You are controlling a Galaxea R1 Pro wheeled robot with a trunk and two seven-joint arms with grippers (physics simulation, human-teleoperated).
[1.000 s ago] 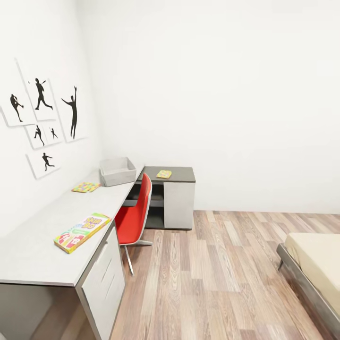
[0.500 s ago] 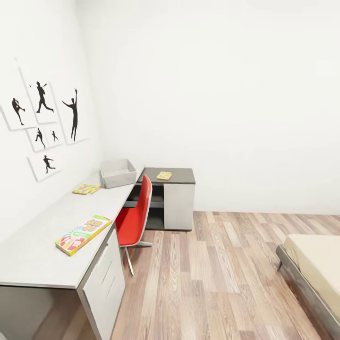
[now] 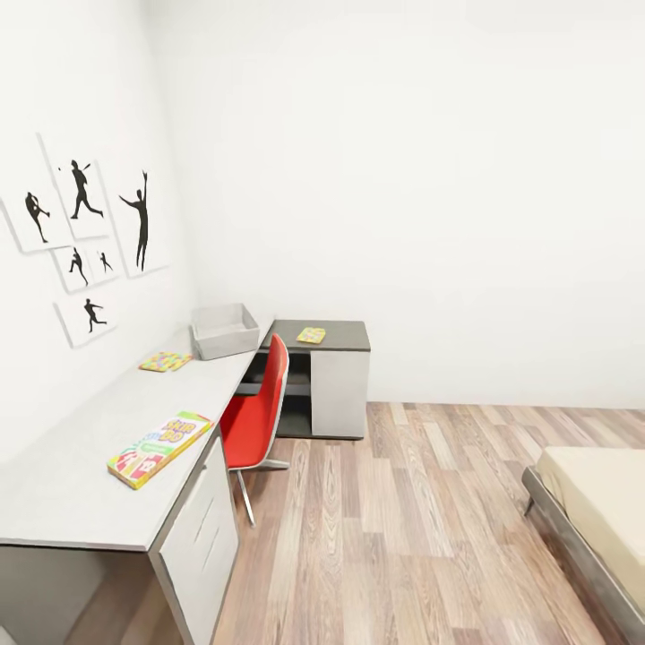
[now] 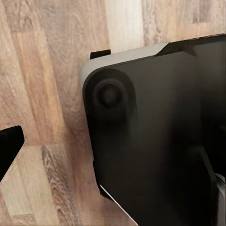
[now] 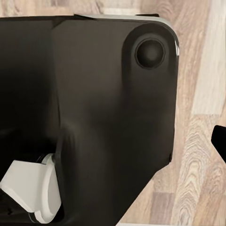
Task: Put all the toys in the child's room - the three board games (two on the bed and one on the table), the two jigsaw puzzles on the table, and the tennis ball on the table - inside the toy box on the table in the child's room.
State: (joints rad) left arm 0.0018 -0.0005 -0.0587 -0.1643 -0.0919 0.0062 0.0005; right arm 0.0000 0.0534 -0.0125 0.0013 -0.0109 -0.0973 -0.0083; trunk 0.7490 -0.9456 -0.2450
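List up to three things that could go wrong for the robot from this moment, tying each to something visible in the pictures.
1. The red chair stands against the table, so the base may bump it on approach.
2. The toy box sits at the far end, perhaps a long reach from the board game.
3. The thin jigsaw puzzles lie flat, likely hard to grip.

Plain white walls (image 3: 430, 179), wood plank floor (image 3: 403, 537). Red chair (image 3: 260, 408) tucked at the long desk, black silhouette prints (image 3: 85, 233) on the wall above it.
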